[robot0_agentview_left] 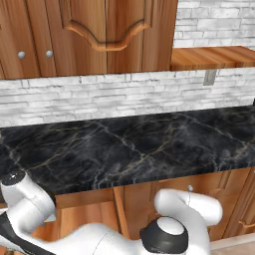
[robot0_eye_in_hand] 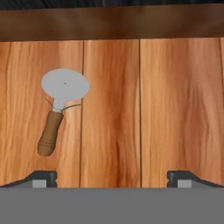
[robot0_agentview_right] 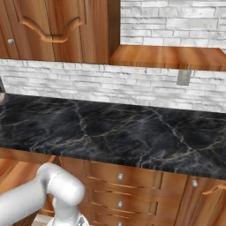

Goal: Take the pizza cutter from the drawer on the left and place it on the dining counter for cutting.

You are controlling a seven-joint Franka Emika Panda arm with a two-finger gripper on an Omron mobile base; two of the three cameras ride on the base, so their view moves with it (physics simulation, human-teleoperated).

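Flat on the plank-like wooden floor of the drawer lies the pizza cutter, toward the left of the hand view. Its round silver-grey wheel points up in that view, and the short brown handle slants down and slightly left from it. Nothing touches the cutter. The gripper hangs over the drawer with its jaws spread wide and nothing between them; one dark fingertip sits just below the handle's end in the hand view, apart from it, and the other is well off to the right. A darker wooden wall of the drawer runs along the top of that view.

Above, in the base views, a narrow black marble counter with pale gold veins runs across the scene, bare on top. Behind it stands a white brick wall carrying a small grey outlet plate. Brown panelled wall cabinets with small round silver knobs hang over the bricks, and a wooden shelf juts out beside them. Under the counter are wooden drawer fronts with silver knobs. The white arm bends low in front of the cabinets.
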